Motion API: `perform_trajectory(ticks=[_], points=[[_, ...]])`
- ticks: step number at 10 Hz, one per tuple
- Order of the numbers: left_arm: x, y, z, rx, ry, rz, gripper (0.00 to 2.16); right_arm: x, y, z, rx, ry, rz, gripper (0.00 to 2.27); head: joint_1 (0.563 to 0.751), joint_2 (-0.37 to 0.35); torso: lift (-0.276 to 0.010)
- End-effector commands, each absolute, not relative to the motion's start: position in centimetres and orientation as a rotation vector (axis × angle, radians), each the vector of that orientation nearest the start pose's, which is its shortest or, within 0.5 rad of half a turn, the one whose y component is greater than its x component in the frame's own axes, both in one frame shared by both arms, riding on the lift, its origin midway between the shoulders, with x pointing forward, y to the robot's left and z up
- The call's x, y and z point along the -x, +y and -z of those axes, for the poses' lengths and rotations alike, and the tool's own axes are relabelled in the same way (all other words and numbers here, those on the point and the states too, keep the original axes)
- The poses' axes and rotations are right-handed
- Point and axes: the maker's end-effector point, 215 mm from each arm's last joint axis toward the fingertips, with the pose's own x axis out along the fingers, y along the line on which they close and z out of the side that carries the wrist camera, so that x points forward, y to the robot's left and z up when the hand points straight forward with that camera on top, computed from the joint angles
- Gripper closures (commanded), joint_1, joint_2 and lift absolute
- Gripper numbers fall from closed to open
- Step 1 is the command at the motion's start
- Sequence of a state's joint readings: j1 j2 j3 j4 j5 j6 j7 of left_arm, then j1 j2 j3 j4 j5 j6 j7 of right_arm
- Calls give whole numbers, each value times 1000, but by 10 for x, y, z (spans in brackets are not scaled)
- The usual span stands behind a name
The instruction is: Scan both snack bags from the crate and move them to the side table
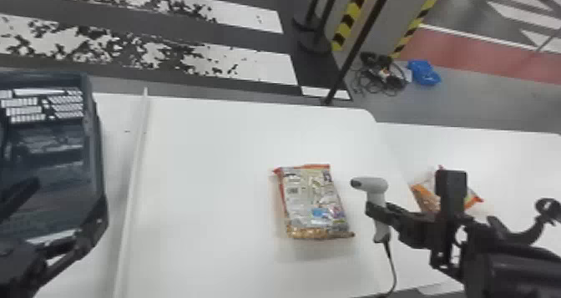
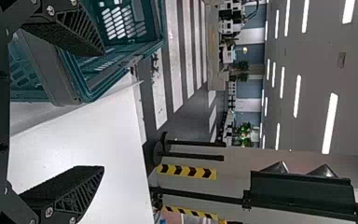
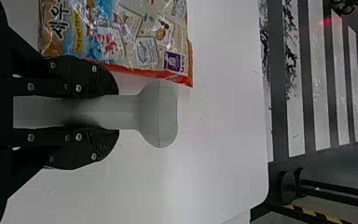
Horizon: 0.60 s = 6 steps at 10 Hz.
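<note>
Snack bag [image 1: 315, 203] flat on table [image 1: 208, 193], left of the scanner [image 1: 377, 188], busy printed face up, presumably to expose its code. Right gripper [image 3: 118, 112] pinching the scanner's handle, nose toward the bag's side, likely for aiming. Left gripper [image 2: 103, 111] spread, empty, well left of scanner, near crate [image 1: 62, 151]. Other bag [image 1: 425, 197] right of scanner on side table [image 1: 509, 151], partly behind right arm [image 1: 513, 272]. Cord [image 1: 392, 268] trails below scanner, could snag.

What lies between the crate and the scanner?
In the head view, a snack bag lies on the white table; nearer the crate runs a thin white edge.
</note>
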<state>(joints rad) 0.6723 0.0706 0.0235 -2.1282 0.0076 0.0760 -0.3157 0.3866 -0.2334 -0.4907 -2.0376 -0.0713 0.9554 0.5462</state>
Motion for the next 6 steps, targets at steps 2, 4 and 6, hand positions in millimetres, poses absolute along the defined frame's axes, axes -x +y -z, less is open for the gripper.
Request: perform_trajectory(ticks=[2, 4, 6], points=[[-378, 178, 389, -34, 199, 333, 134, -366, -385, 456, -91, 776, -127, 2256, 695, -350, -75], [-378, 179, 391, -35, 202, 331, 134, -362, -347, 460, -97, 808, -189, 2253, 695, -306, -75], [-378, 179, 391, -35, 202, 331, 134, -356, -312, 468, -91, 841, -245, 2253, 695, -246, -75]])
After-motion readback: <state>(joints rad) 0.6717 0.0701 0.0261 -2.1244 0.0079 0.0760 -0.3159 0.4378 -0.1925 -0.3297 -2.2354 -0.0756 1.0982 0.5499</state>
